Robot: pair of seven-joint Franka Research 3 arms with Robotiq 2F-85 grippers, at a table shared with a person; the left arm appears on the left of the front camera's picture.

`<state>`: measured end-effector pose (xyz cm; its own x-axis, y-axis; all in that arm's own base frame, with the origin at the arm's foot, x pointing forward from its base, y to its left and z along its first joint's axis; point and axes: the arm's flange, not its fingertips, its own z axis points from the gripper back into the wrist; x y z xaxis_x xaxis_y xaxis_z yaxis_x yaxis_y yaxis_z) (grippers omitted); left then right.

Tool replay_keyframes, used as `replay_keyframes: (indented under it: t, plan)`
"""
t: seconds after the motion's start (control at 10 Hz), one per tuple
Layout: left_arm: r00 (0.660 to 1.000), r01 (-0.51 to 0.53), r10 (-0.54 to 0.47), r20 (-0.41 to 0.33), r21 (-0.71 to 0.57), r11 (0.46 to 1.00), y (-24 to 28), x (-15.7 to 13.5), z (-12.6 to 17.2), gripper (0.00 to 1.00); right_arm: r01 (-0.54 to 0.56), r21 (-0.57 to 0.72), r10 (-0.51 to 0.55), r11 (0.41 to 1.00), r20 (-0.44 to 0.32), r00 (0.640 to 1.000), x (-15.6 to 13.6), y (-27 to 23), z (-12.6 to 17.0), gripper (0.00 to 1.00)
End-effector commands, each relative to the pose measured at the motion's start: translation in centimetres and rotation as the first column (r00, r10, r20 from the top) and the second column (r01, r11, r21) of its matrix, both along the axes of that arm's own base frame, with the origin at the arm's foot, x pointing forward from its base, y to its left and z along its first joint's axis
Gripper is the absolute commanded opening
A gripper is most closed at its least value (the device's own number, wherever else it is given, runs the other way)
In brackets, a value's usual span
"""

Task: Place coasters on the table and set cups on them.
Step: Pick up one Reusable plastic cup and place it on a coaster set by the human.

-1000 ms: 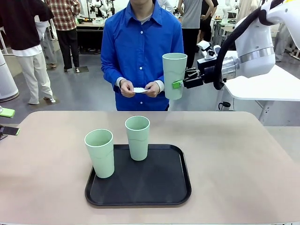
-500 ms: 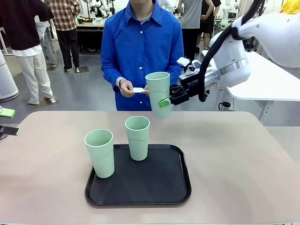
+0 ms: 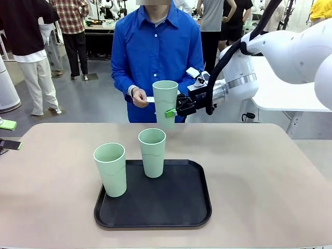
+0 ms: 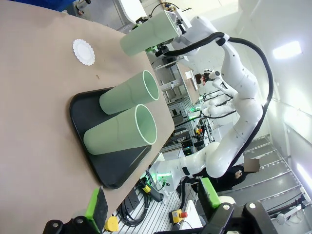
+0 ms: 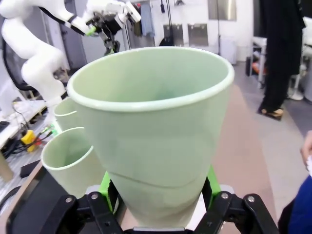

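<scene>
My right gripper (image 3: pixel 174 110) is shut on a pale green cup (image 3: pixel 165 104), held upright just above the far side of the table (image 3: pixel 270 171), in front of the person. Its green pads (image 5: pixel 109 187) clamp that cup (image 5: pixel 156 131) low on the wall. Two more cups (image 3: pixel 110 168) (image 3: pixel 152 152) stand on the black tray (image 3: pixel 155 210). One white coaster (image 4: pixel 83 51) lies on the table beyond the tray, below the held cup (image 4: pixel 148 35). The person's hands hold another coaster (image 3: pixel 151 99). My left gripper (image 4: pixel 153 204) is open at the table's left edge, away from the tray.
The tray sits at the middle front of the table. The person in a blue shirt (image 3: pixel 155 52) stands at the far edge. A white table (image 3: pixel 301 93) is behind my right arm. Bare tabletop lies left and right of the tray.
My right arm has carried the cup leftward and downward, from the far right towards the middle of the table's far side. The left gripper and the tray's cups have stayed still.
</scene>
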<state>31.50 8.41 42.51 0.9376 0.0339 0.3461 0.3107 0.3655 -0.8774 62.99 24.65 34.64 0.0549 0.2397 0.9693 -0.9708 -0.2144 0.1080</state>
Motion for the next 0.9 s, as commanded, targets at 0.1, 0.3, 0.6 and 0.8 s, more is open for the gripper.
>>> replay_keyframes:
  t: [0.1, 0.3, 0.6, 0.8]
  plan:
    - [1.000, -0.001, 0.001, 0.009, -0.012, 1.000, 0.1, 0.0, 0.1, 1.00, 0.003, 0.077, -0.005, 0.997, 0.024, 1.000, 1.1, 1.2, -1.6, 0.82]
    - [1.000, -0.001, 0.001, 0.009, -0.012, 1.000, 0.1, 0.0, 0.1, 1.00, 0.040, 0.068, -0.043, 0.997, 0.047, 0.998, 1.2, 2.0, -3.0, 0.82]
    - [1.000, -0.001, 0.001, 0.009, -0.012, 1.000, 0.1, 0.0, 0.1, 1.00, 0.032, 0.076, -0.036, 0.997, 0.053, 0.998, 1.1, 3.3, -4.4, 0.82]
    - [1.000, -0.001, 0.001, 0.009, -0.012, 1.000, 0.1, 0.0, 0.1, 1.00, 0.054, 0.091, -0.059, 0.994, 0.055, 0.997, 1.8, 3.5, -5.3, 0.82]
